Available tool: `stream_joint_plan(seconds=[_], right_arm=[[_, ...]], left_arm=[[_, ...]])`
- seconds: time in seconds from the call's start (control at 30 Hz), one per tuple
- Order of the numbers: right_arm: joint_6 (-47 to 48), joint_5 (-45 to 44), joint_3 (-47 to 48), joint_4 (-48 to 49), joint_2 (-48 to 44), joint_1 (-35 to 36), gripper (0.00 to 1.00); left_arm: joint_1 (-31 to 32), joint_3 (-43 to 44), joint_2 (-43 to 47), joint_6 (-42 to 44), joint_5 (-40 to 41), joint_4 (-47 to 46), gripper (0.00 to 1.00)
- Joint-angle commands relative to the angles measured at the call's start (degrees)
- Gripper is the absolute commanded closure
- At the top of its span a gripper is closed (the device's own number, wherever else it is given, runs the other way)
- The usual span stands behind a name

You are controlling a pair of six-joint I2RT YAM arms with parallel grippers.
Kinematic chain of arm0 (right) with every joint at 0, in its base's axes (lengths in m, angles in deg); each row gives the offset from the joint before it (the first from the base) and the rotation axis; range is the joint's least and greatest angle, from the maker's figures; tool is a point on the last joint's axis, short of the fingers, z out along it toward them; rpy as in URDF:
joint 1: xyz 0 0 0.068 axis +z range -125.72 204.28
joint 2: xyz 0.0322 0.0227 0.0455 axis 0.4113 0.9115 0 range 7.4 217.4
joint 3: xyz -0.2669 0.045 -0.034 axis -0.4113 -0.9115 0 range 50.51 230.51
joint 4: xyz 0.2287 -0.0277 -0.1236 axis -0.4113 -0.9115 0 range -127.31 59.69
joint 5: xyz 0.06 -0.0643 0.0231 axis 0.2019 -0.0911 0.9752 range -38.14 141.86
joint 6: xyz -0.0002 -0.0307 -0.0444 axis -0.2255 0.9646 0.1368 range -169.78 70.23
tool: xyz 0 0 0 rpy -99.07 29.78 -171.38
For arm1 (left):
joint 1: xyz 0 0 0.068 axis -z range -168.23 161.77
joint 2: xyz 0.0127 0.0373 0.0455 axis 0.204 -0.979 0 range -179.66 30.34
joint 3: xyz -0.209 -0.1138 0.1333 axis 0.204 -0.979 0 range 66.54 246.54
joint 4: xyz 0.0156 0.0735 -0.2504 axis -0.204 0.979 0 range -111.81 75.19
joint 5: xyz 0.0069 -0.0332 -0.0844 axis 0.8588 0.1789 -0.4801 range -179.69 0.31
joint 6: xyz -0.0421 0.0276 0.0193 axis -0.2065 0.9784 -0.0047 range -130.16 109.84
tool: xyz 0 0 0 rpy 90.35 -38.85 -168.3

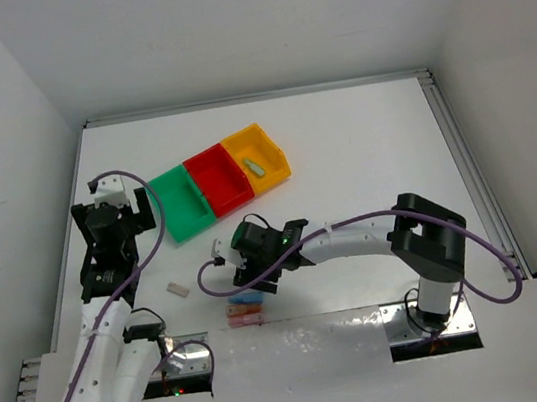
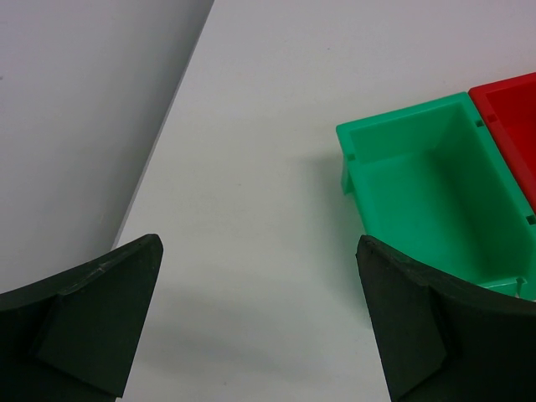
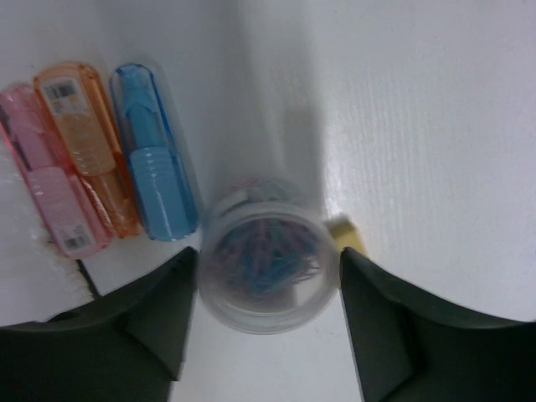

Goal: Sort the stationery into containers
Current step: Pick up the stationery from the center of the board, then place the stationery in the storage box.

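Observation:
A round clear tub of lavender-blue clips (image 3: 266, 264) stands between the fingers of my right gripper (image 3: 268, 285), which are closing on its two sides. A beige eraser block (image 3: 347, 234) peeks out behind the tub. Left of it lie blue (image 3: 155, 159), orange (image 3: 84, 142) and pink (image 3: 50, 184) sticks side by side. From above, the right gripper (image 1: 250, 264) hovers low just behind these sticks (image 1: 246, 311). A second beige block (image 1: 178, 289) lies apart to the left. The green (image 1: 185, 203), red (image 1: 220, 178) and yellow (image 1: 266, 151) containers form a row; a green stick (image 1: 255, 166) lies in the yellow one. My left gripper (image 2: 260, 276) is open over bare table.
In the left wrist view the green bin (image 2: 402, 117) is just right of the open fingers, with the red bin (image 2: 511, 109) beyond it. The left wall runs close to the left arm (image 1: 105, 256). A shiny metal strip (image 1: 300, 343) borders the near table edge.

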Motion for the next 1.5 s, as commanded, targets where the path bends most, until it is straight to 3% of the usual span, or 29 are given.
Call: stream_joint_plan(seconds=[0.0,0.07,0.37,0.5,0.63,0.73,0.97,1.2,1.47], right_arm=[[-0.4,1.0,0.4,0.2,-0.3,0.0,0.37],[0.4,1.3,0.4,0.0,-0.6,0.0,0.39],[7.2,1.4,7.0,-7.0,-2.6,-0.5,0.78],[10.5,0.3,13.1,-10.3,-4.9,-2.4,0.82],[8.7,0.7,25.2,-12.3,-3.8,-8.3,0.84],[5.1,0.0,37.9,-14.2,2.8,-12.7,0.95],[-2.1,-4.3,58.8,-12.6,19.8,-17.6,0.96],[-7.2,-6.5,57.0,-2.3,25.3,-18.6,0.97],[-10.0,-7.7,55.1,-2.0,30.3,-18.6,1.0]], left_arm=[[0.1,0.2,1.2,1.3,0.5,-0.9,0.0],[0.0,0.1,1.0,1.2,0.4,-0.9,0.0],[0.0,0.1,0.9,2.7,1.8,-2.3,0.0],[0.0,-0.1,0.9,2.1,3.3,-2.5,0.0],[0.0,-0.9,0.9,-0.1,6.6,-2.0,0.0],[0.0,-1.5,0.6,-1.7,8.6,-1.9,0.0],[0.0,-1.1,-0.7,-3.1,8.5,-1.3,0.0],[0.0,-1.8,-0.9,-3.5,8.2,-1.7,0.0],[-0.1,-2.2,-0.6,-3.3,8.5,-1.7,0.0]])
